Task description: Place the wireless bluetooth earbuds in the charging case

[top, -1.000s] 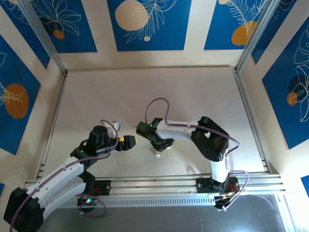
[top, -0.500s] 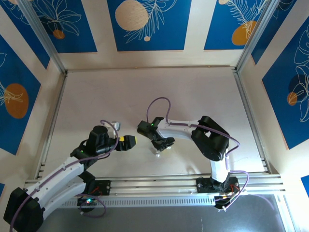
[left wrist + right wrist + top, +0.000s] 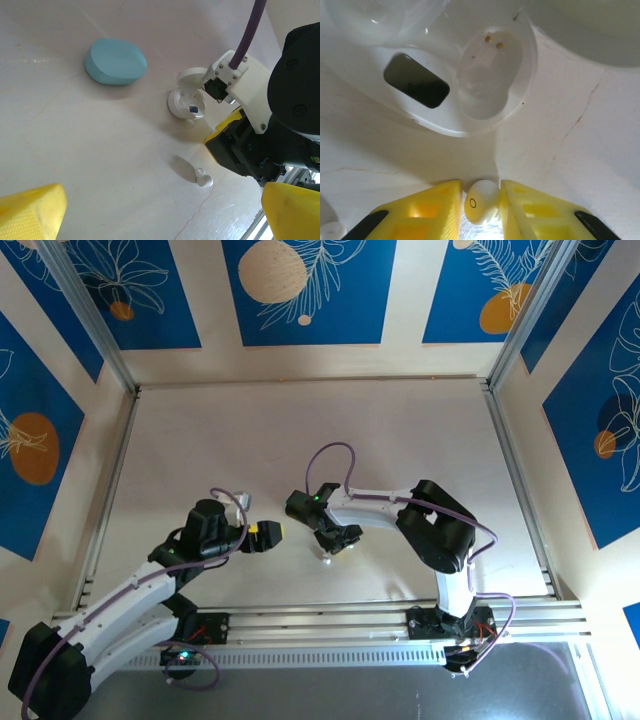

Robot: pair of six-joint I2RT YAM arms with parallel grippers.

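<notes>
A white earbud (image 3: 481, 201) is pinched between my right gripper's (image 3: 481, 206) yellow fingers, just short of the open white charging case (image 3: 517, 97). The case's socket (image 3: 489, 75) with two gold contacts is empty; a dark slot (image 3: 416, 87) lies beside it. A second white earbud (image 3: 203, 178) lies loose on the table, between the white case (image 3: 186, 103) and my left gripper (image 3: 162, 215). The left gripper's fingers (image 3: 31, 212) are spread wide with nothing between them. A closed pale blue case (image 3: 115, 62) sits farther off. From above, the right gripper (image 3: 337, 539) hovers over the white case (image 3: 325, 558).
The right arm's black and yellow wrist (image 3: 240, 147) crowds the white case. An aluminium rail (image 3: 320, 620) runs along the near table edge, and frame posts (image 3: 520, 490) border the sides. A fine crack (image 3: 575, 125) marks the tabletop.
Hardly anything has moved. The right gripper has drifted a touch to the right over the white case, and the left arm has settled slightly.
</notes>
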